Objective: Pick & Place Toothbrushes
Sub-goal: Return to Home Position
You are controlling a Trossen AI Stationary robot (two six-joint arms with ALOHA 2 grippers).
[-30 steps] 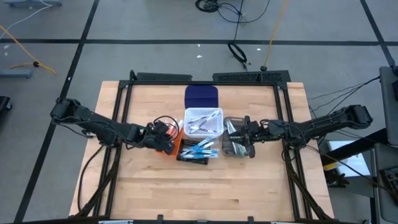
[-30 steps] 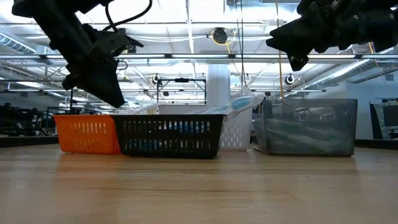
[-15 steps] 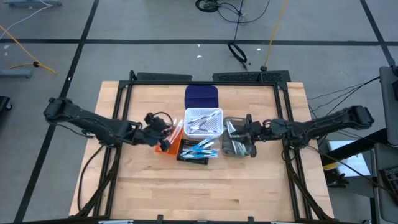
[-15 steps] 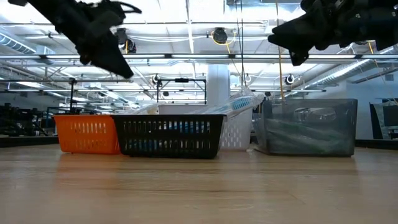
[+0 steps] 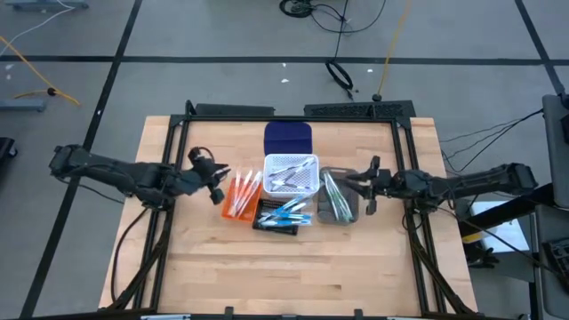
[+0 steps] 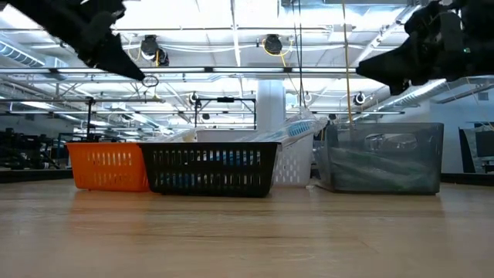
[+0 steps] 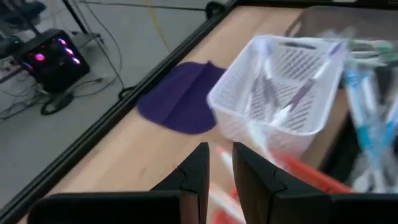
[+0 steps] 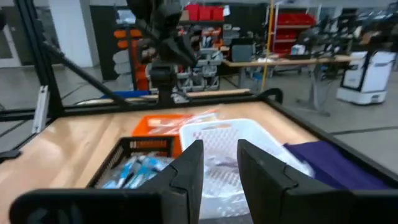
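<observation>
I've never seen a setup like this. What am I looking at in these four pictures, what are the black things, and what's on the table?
It is a robot with two dark arms at a wooden table. One picture looks straight down, one looks level across the tabletop, and two come from cameras on the wrists. The left tool and right tool are open and hold nothing, on either side of the bins. Mid-table stand an orange bin, a white bin, a black bin and a grey bin, each holding toothbrushes. A purple cloth lies beside the white bin.

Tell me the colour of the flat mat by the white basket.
Dark purple-blue mat; high view shows it best.
</observation>
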